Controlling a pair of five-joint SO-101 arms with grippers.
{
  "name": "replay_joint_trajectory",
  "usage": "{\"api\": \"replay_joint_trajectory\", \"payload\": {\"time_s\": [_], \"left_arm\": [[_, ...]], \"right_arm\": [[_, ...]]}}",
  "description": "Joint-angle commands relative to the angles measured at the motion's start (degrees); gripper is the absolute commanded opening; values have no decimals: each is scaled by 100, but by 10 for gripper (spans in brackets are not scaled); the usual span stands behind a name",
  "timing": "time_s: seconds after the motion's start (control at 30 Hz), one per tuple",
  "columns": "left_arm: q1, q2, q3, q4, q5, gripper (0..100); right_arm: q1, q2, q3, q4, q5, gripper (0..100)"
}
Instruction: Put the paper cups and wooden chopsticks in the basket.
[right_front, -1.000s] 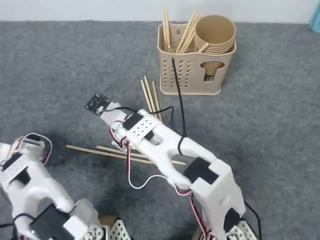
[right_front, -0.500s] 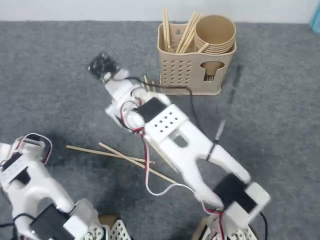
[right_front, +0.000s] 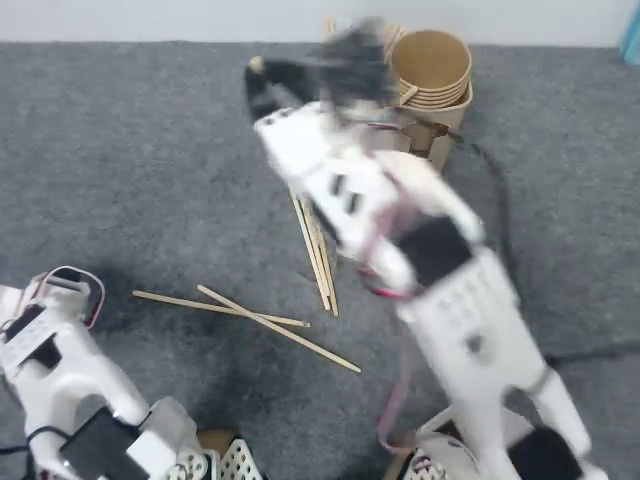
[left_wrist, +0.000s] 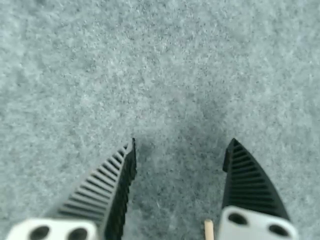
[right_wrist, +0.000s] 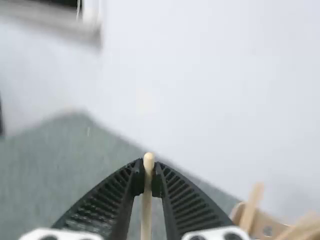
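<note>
**A:** State of the right gripper (right_wrist: 148, 172)?

**B:** Black ribbed fingers (right_wrist: 175, 196) are clamped on one slim pale wooden chopstick (right_wrist: 148, 161). Its rounded tip pokes just past the fingertips. Behind it is a white wall (right_wrist: 210, 75), and below that the grey carpet (right_wrist: 55, 145).

**A:** Where is it in the high view?

**B:** Upper centre of frame. The right gripper (right_front: 263, 80) is raised just left of the beige perforated plastic basket (right_front: 443, 135). The white right arm (right_front: 450, 290) runs diagonally up to it from the lower right and covers the basket's left part.

**A:** Basket contents?

**B:** A stack of brown paper cups (right_front: 430, 62) is nested in its right side. The right wrist view catches upright wooden sticks (right_wrist: 252, 200) at the basket rim (right_wrist: 265, 222).

**A:** What's on the carpet?

**B:** A bundle of loose chopsticks (right_front: 315, 245) lies at frame centre, running top to bottom, its upper end under the arm. Two long crossed chopsticks (right_front: 262, 319) lie lower left of centre, near the bundle but apart from it.

**A:** And the left gripper (left_wrist: 182, 145)?

**B:** Its fingers (left_wrist: 120, 177) are spread wide, with carpet showing between them. A wooden stick end (left_wrist: 208, 230) sits beside the base of one finger. The left arm (right_front: 60, 380) is in the lower left corner of the high view, well apart from the basket.
</note>
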Motion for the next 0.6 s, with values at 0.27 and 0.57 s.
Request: {"api": "replay_joint_trajectory", "payload": {"time_s": [0.27,0.57], "left_arm": [[18,-229,-31,-158,-9,272],[-9,-229,-22,-123,-26,272]], "right_arm": [[233,-2440,-123,2519,-826,7],[233,-3574,527,3196,-862,7]]}}
